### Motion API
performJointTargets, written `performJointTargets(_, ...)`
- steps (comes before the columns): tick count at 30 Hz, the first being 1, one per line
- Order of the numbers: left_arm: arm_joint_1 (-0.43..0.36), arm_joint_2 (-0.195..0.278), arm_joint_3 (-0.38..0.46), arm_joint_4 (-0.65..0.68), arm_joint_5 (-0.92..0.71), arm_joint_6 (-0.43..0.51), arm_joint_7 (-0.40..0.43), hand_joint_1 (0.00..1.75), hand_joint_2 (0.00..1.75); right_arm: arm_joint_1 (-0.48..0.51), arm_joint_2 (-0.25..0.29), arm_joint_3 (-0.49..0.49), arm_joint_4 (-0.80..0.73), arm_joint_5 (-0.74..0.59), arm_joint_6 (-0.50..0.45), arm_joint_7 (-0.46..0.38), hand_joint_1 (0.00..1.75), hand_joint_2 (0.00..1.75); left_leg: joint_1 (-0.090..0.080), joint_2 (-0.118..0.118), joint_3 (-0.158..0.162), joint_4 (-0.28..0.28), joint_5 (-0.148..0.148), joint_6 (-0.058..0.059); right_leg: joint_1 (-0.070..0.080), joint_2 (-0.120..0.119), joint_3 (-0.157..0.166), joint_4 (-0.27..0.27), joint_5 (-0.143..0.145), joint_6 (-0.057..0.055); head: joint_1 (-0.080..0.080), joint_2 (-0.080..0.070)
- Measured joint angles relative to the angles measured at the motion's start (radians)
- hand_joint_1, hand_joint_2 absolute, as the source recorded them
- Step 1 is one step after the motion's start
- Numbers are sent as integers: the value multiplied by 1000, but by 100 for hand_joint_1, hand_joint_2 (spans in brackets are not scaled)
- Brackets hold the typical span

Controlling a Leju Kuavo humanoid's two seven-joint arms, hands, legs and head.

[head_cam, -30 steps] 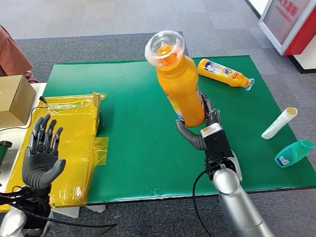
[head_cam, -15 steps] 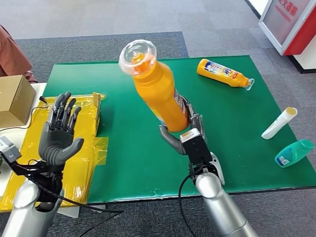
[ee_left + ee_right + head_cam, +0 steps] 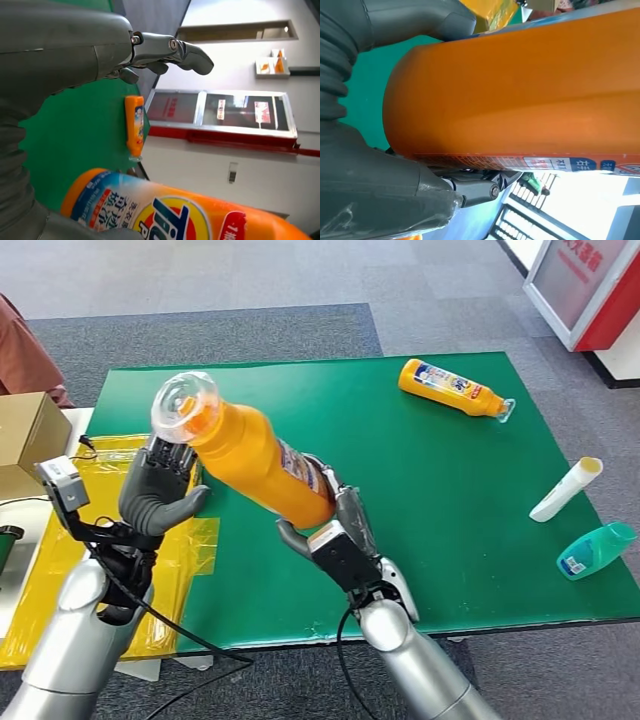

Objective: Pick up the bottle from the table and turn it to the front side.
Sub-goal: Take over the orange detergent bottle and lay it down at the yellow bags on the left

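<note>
My right hand (image 3: 340,535) grips a large orange detergent bottle (image 3: 253,455) by its lower end and holds it above the green mat (image 3: 468,510). The bottle leans far over to the left, its clear cap (image 3: 183,405) just above my left hand (image 3: 155,495). That hand is raised with its thumb under the bottle's neck. In the left wrist view the labelled bottle (image 3: 181,215) lies close to the palm while the fingers (image 3: 170,50) stay stretched out, apart from it. The right wrist view has the orange body (image 3: 531,95) pressed into my right hand (image 3: 376,190).
A second orange bottle (image 3: 453,387) lies at the mat's far right. A white tube (image 3: 566,489) and a teal bottle (image 3: 596,548) lie near the right edge. A yellow plastic bag (image 3: 162,540) and a cardboard box (image 3: 30,440) are on the left, near a person's sleeve (image 3: 23,350).
My right hand has swung the bottle leftward and tipped it from near upright to a steep lean. My left hand has risen and moved in under the cap end.
</note>
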State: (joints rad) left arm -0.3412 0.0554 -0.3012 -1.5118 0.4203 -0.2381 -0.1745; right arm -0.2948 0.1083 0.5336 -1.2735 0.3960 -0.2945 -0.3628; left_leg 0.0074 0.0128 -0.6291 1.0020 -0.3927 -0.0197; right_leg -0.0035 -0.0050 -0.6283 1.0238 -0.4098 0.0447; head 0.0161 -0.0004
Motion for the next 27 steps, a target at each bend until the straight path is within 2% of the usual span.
performJointTargets(14, -7, -9, -108, 82, 72, -86, 8, 0, 175, -40, 11, 41, 56, -1, -16, 4, 175, 175, 0, 0, 0, 0, 0, 0, 0, 0, 0, 0, 0, 0, 0, 0)
performJointTargets(27, -29, -13, -143, 81, 62, -62, 8, 0, 175, -44, 17, 70, 105, 23, -23, 5, 175, 175, 0, 0, 0, 0, 0, 0, 0, 0, 0, 0, 0, 0, 0, 0)
